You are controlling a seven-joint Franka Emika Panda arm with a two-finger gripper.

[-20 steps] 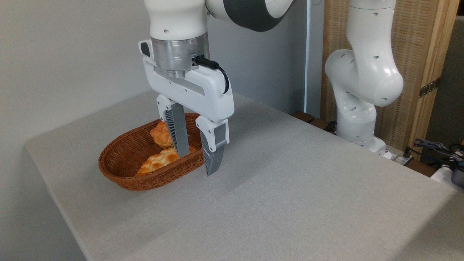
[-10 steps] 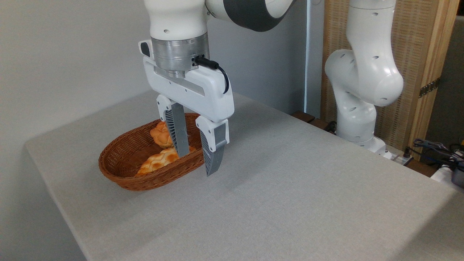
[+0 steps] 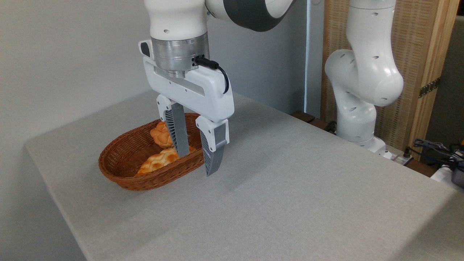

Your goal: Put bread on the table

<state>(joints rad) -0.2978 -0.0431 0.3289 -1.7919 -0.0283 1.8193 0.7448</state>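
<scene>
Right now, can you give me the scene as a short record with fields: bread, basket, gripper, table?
bread: small round golden-orange bun, inside the basket at its far end, partly hidden by a finger
other bread: longer braided golden loaf, also in the basket
basket: brown oval wicker basket, on the table
gripper: two-finger grey gripper, open, holding nothing, at the basket's right end
table: light grey matte tabletop

A robotics lab: a white Franka arm (image 3: 362, 72) is bolted beside a plain grey cloth-covered surface (image 3: 290, 188), loose cables (image 3: 435, 146) trail at the right edge, bare grey walls behind.
</scene>
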